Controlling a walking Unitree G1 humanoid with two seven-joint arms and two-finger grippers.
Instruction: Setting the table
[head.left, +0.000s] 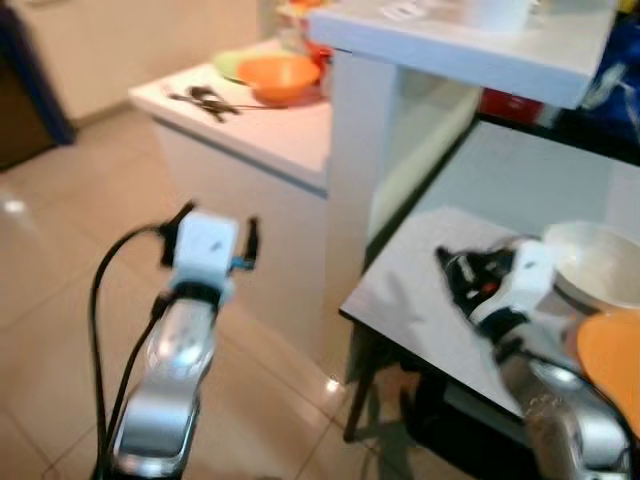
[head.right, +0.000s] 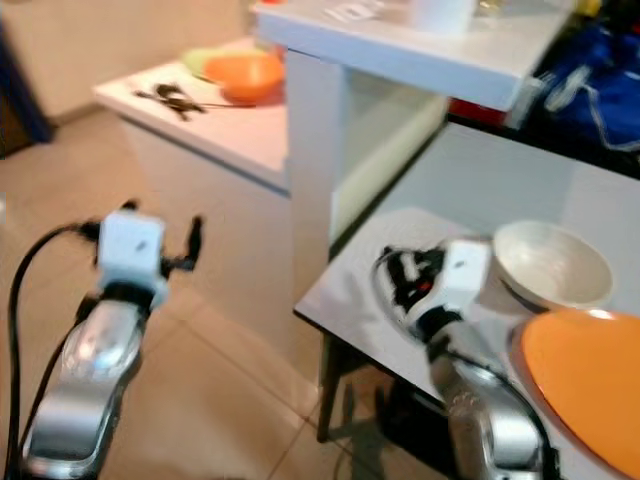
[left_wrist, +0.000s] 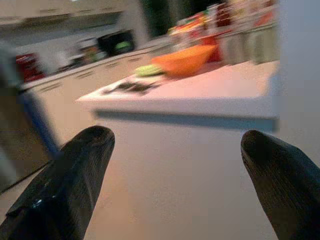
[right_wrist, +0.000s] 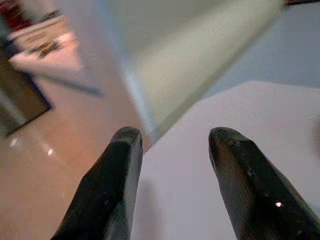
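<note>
**Kitchen table half laid, both grippers empty**

Right gripper (head.right: 392, 275) hovers spread above the table (head.right: 350, 290), near the white bowl (head.right: 552, 262) and orange plate (head.right: 590, 385). Left gripper (head.left: 212, 225), wide, faces the counter (head.left: 265, 125). The bowl looks stiff, slick, breakable: pinch its rim.

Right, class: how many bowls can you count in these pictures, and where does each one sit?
2. An orange bowl sits on the far white counter, beside dark utensils. A white bowl sits on the near table, next to an orange plate. Others may be hidden.
</note>
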